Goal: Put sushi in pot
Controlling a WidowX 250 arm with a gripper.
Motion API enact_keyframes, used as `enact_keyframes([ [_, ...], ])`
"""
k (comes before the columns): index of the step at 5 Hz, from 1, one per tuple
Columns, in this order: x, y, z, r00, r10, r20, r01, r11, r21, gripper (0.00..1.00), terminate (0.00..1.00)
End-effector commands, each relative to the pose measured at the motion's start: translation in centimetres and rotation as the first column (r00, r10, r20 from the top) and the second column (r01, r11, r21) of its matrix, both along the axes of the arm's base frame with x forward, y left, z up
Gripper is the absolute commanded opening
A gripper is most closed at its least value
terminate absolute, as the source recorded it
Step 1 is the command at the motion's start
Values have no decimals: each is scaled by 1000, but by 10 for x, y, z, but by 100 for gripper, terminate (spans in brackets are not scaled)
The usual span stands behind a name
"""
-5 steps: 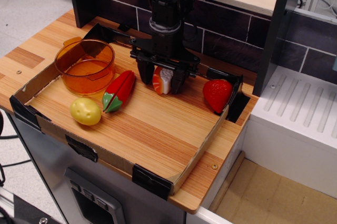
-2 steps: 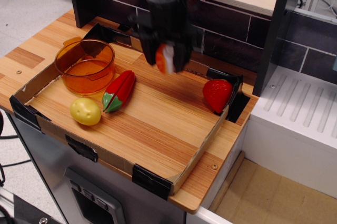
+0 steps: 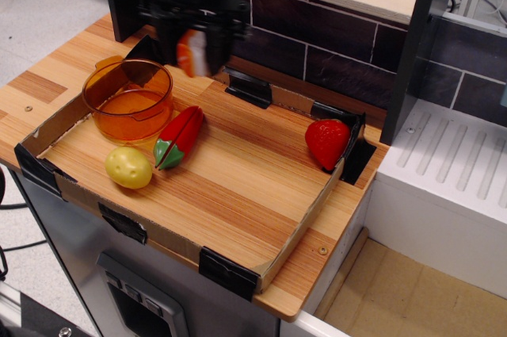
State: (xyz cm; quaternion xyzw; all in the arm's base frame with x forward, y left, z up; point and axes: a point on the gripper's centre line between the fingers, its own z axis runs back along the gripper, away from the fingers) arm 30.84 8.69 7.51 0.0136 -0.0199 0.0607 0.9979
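Observation:
My gripper [image 3: 194, 53] is shut on the sushi [image 3: 192, 52], a small white wedge with an orange strip. It holds it in the air, well above the tray, just right of the pot. The pot [image 3: 128, 99] is translucent orange and round, standing at the tray's back left corner. It looks empty. The gripper and sushi are a little blurred.
A cardboard-walled wooden tray [image 3: 238, 194] holds a red-green pepper [image 3: 179, 137] beside the pot, a yellow potato [image 3: 128, 166] in front of it, and a red strawberry [image 3: 326, 143] at the right. A dark brick wall [image 3: 333, 36] stands behind. A white unit [image 3: 451, 186] is to the right.
The gripper lifted the sushi off the tray floor, then carried it up and left toward the pot.

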Motion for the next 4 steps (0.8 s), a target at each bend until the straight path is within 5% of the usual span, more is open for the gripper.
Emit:
enact_keyframes([
  [1, -6, 44, 2, 998, -38, 40, 37, 999, 38, 0, 0],
  [3, -16, 54, -9, 997, -74, 14, 73, 995, 63, 0, 0],
  [4, -11, 55, -16, 997, -58, -44, 62, 994, 89, 100, 0],
])
